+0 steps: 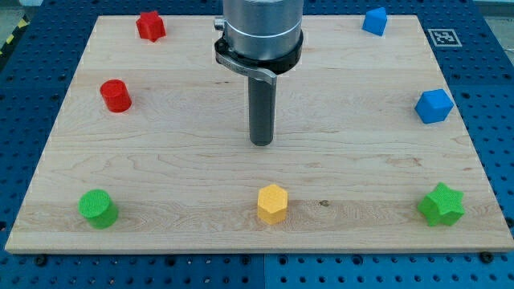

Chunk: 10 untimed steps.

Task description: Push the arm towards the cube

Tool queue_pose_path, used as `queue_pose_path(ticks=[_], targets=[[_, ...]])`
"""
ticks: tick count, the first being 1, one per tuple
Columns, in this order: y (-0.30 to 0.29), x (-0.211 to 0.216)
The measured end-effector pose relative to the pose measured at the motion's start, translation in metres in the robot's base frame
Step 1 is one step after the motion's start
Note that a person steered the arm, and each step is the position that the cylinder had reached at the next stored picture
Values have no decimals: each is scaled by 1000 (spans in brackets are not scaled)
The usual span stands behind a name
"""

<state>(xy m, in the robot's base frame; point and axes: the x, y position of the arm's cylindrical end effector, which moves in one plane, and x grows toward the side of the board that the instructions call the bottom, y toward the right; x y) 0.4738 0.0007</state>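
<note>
- My tip (262, 143) is the lower end of a straight dark rod, round and matte, hanging from a grey metal collar. It stands near the middle of the surface (185, 172), touching no block. There are no fingers on this arm, so nothing is spread, pressed together or pinching.
- The block that reads most like a cube is the blue cube (374, 20), by the right edge of the surface. From my tip it lies to the right and a little farther back, well apart. Judging by this, the coming push must run mostly straight to the right.
- A second blue block (434, 106) sits at the far right corner, farther back than the first. It looks triangular, more three-sided than square, so I judge it is not the target, though its shape is not certain.
- The yellow hexagonal block (272, 203) is the closest to my tip, just nearer the front, off the path.
- The green star (441, 204) lies front right; the green cylinder (98, 209), with a ridged top, front left.
- The red cylinder (116, 95) stands at the left; the red star (150, 26) at the far left.
- The blocks look like smooth plastic. The surface is pale wood with a fine grain, resting on a blue perforated base (490, 88).
</note>
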Motion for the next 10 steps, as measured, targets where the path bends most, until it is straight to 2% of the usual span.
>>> queue_pose_path(ticks=[6, 8, 9, 10], targets=[[10, 0], [101, 2], [128, 12], [128, 13]])
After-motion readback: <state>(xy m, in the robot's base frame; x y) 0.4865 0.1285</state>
